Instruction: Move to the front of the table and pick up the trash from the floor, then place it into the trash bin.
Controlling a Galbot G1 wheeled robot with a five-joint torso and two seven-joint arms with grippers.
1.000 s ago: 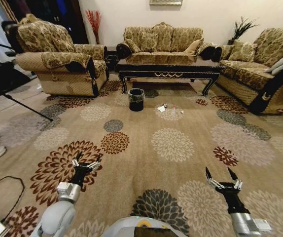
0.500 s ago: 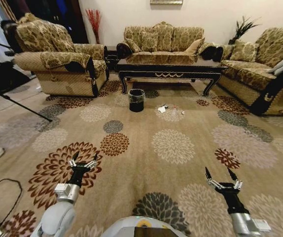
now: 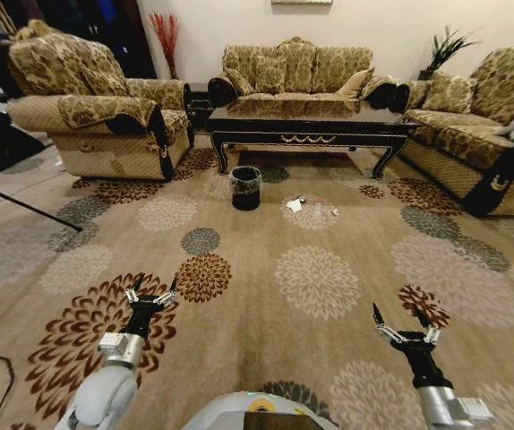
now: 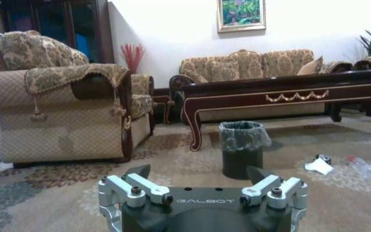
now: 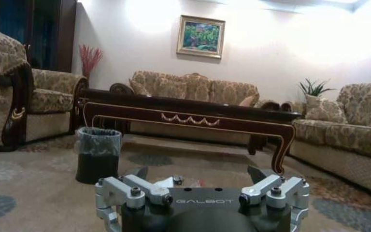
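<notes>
My left gripper (image 3: 152, 288) and right gripper (image 3: 404, 317) hang low over the floor (image 3: 266, 305), both spread wide, holding nothing. Against the frame half a second ago the whole scene sits slightly larger and lower: camera moved forward, things did not. The bin (image 3: 245, 187) stands on the carpet just before the table's (image 3: 311, 121) left front leg. The trash (image 3: 300, 203) lies right of the bin, well ahead of me: white folded paper (image 4: 319, 166), clear bottle (image 4: 363, 165), small round black-and-white piece (image 4: 324, 157). Armchair (image 3: 91, 103) far left, sofa (image 3: 297, 67) behind table. Open carpet between.
</notes>
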